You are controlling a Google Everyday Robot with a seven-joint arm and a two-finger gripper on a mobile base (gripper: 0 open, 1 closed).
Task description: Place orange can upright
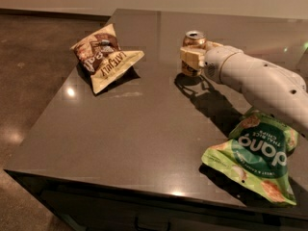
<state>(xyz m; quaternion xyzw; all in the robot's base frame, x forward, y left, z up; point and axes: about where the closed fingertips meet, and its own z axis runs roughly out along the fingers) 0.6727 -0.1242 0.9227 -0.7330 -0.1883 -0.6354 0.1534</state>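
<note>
Table: a dark glossy stone table [144,134].
Left bag: a crinkled brown and cream snack bag [103,57] lay near the left edge.
Can: a small shiny orange can [194,38] stood upright toward the back, silver top upward.
Gripper: the beige gripper [192,57] was opening around the can's middle.
Right bag: a green crinkled chip bag [257,158] lay at the front right.

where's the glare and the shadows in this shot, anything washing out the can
Camera view: small bright light glints sit on the glossy dark tabletop near its left and front edges, none washing out the can. The gripper, at the table's far middle, is opening around the upright shiny orange-bronze drink can. Together they cast a dark shadow toward the front right.
</note>
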